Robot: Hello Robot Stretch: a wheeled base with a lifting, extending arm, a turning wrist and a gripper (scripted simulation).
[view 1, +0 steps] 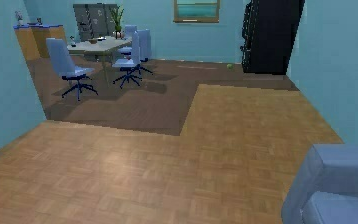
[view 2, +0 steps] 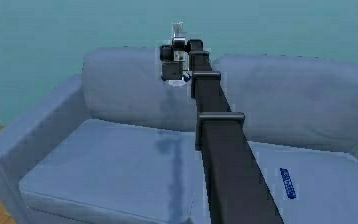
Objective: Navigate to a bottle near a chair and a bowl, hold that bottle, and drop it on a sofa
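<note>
A pale blue-grey sofa spans the arm side view, with the teal wall behind its back cushions. My arm's dark bar rises over the seat to the top of the backrest. At its far end sits the gripper, beside the white marker squares. A small pale upright shape stands out just above them against the wall; I cannot tell whether it is the bottle. I cannot tell whether the gripper holds anything. A corner of the same sofa shows at the forward view's bottom right.
A small flat blue thing lies on the right seat cushion. Ahead, a table with blue wheeled chairs stands on a dark brown rug. A tall black cabinet fills the far right corner. Open wood floor lies between.
</note>
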